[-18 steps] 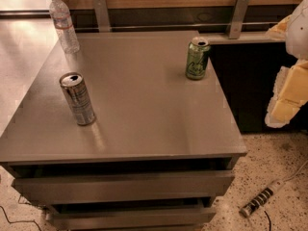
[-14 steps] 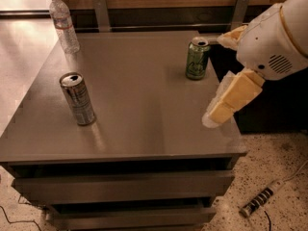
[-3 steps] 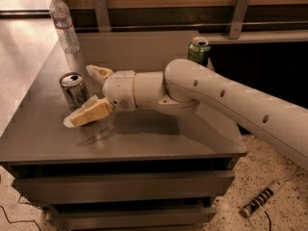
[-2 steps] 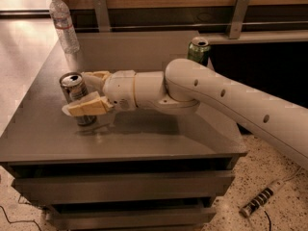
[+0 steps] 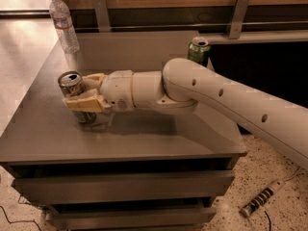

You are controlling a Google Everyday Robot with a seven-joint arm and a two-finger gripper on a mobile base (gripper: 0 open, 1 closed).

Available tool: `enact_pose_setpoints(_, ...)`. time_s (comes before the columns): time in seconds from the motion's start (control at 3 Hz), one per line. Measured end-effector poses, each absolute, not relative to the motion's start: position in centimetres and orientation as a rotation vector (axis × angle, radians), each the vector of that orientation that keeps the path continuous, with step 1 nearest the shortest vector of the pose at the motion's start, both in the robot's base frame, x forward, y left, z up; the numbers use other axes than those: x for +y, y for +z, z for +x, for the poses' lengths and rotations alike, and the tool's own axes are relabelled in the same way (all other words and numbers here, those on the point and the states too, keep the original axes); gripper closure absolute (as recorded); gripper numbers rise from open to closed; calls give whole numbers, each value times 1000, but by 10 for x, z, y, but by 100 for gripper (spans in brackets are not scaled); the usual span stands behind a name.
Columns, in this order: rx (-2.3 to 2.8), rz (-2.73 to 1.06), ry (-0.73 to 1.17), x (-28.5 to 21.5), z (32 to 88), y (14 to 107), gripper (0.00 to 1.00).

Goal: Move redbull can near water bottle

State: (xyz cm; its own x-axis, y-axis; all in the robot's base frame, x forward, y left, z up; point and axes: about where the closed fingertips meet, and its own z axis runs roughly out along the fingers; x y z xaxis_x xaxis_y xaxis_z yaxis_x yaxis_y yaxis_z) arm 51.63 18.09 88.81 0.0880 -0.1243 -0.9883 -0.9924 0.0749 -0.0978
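The redbull can (image 5: pixel 72 82), slim and silvery with a shiny top, stands on the left part of the grey table (image 5: pixel 159 129). My gripper (image 5: pixel 78 91) reaches in from the right and is shut on the can. One finger (image 5: pixel 85 103) crosses in front of the can and the other (image 5: pixel 95 78) lies behind it. The can's lower body is partly hidden by the front finger. The water bottle (image 5: pixel 64 25), clear with a white cap and label, stands at the table's far left corner, well behind the can.
A shorter green can (image 5: pixel 198 50) stands at the table's far right, behind my arm (image 5: pixel 216 97). Metal brackets (image 5: pixel 100 13) rise along the back wall. A power strip (image 5: pixel 260 200) lies on the floor at lower right. Drawers sit below the tabletop.
My arm swung in from the right across the table to the can. The fingers, spread beside the can a second ago, have closed around it.
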Motion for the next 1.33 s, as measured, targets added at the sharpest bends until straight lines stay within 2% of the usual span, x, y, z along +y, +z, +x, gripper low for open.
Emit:
enact_pose_setpoints(0.33, 1270, -1275, 1022, 181, 518, 889, 100)
enact_pose_setpoints(0.67, 1362, -1190, 1015, 167, 542, 903, 100)
enact_pose_setpoints(1.33, 1502, -934, 881, 125, 610, 925, 100)
